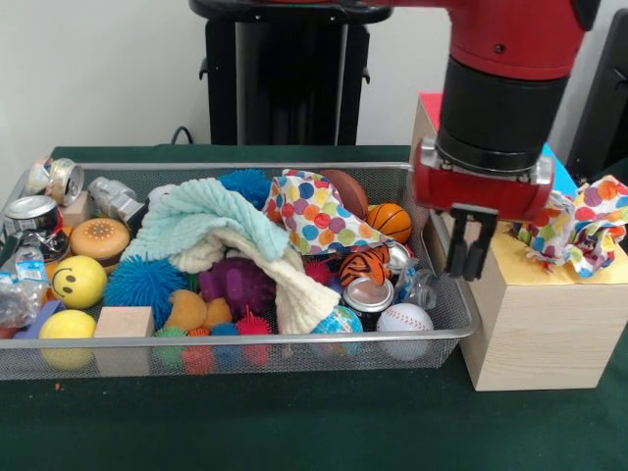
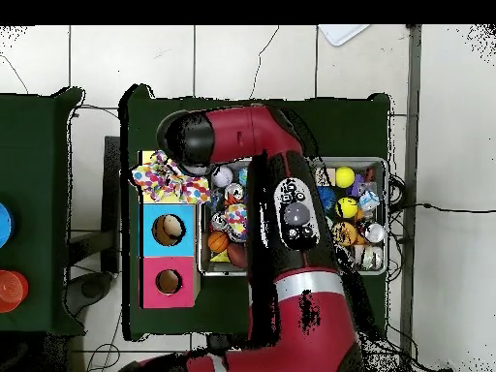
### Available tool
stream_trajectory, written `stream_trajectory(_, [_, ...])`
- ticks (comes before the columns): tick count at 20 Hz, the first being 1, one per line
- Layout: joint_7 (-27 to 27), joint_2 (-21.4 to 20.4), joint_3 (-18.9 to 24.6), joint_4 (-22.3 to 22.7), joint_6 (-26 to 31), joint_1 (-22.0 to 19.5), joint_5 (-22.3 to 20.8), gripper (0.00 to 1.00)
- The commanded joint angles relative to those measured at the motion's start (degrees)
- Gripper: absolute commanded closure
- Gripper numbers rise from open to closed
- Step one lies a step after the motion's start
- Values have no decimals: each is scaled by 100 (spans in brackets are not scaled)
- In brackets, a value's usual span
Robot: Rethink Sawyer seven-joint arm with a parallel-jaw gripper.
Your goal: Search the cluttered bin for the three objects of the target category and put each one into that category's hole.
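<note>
The jaws (image 1: 468,247) hang almost closed and empty at the right of the front view, just above the gap between the wire bin (image 1: 444,339) and the wooden box (image 1: 535,329). A polka-dot cloth (image 1: 579,224) lies bunched on the box's top at the far right. Another dotted cloth (image 1: 316,218) lies among balls, cans and towels inside the bin. From overhead, the box (image 2: 168,255) shows two round holes.
</note>
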Motion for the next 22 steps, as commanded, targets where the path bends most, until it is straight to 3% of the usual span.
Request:
stream_trajectory(1, [-332,-220,226,702,665,144,176,100])
stream_trajectory(5, [-248,-600,145,1230,806,197,343,100])
stream_trajectory(11, [-220,-906,89,1562,854,270,423,100])
stream_trajectory(22, [177,-378,264,1885,-170,241,666,100])
